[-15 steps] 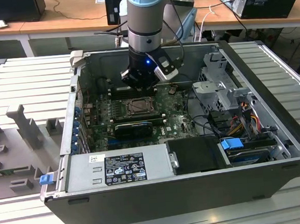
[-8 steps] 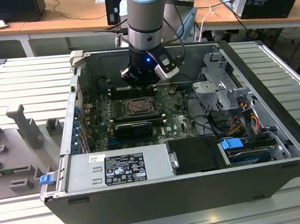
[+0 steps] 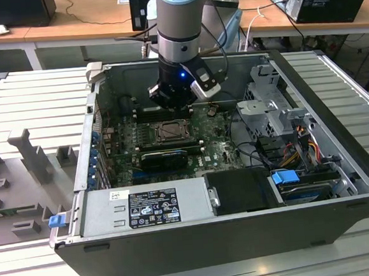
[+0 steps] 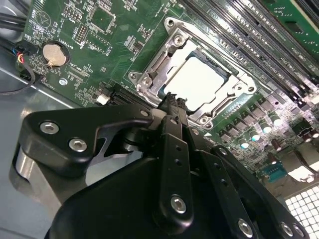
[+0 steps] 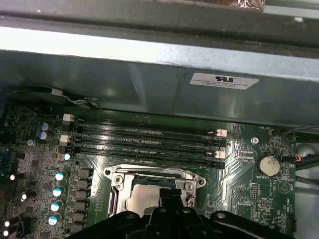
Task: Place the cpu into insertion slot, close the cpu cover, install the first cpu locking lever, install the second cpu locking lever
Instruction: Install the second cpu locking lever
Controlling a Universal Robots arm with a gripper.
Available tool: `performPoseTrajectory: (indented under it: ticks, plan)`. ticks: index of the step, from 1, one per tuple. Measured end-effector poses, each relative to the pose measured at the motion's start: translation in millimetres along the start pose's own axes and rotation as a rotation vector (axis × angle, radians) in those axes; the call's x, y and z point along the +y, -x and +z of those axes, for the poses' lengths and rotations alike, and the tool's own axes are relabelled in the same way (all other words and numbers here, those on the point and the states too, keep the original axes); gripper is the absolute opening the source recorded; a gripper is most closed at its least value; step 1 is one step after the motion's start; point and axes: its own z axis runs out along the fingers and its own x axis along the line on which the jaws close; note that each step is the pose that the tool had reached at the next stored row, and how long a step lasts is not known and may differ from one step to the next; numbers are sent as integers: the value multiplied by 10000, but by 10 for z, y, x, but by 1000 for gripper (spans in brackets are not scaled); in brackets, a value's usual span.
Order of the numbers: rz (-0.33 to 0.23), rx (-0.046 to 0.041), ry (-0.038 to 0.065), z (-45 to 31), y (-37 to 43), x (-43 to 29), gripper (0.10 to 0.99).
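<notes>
The cpu (image 4: 199, 82) lies flat in the insertion slot (image 3: 171, 131), its pale face showing through the window of the cpu cover (image 4: 149, 79). That silver cover lies down over the chip, also seen in the first wrist view as cpu (image 5: 142, 196) and cpu cover (image 5: 117, 179). My gripper (image 4: 172, 102) hangs just above the back edge of the socket with its black fingers closed together, holding nothing I can see. In the exterior view the gripper (image 3: 171, 106) sits over the back edge of the socket.
All this is inside an open computer case (image 3: 340, 164). Long black memory slots (image 5: 144, 137) run beside the socket, with a coin battery (image 4: 54, 54) and capacitors (image 5: 59, 177) on the green board. A power supply (image 3: 145, 208) and drive cage (image 3: 268, 106) close in the space.
</notes>
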Motion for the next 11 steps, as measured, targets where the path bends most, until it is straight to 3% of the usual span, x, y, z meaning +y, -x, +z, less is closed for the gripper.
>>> performPoseTrajectory:
  ticks: [4, 11]
  plan:
    - [0, 0, 1, -50, 0, 6, 106]
    - [0, 0, 1, -58, -2, -21, 106]
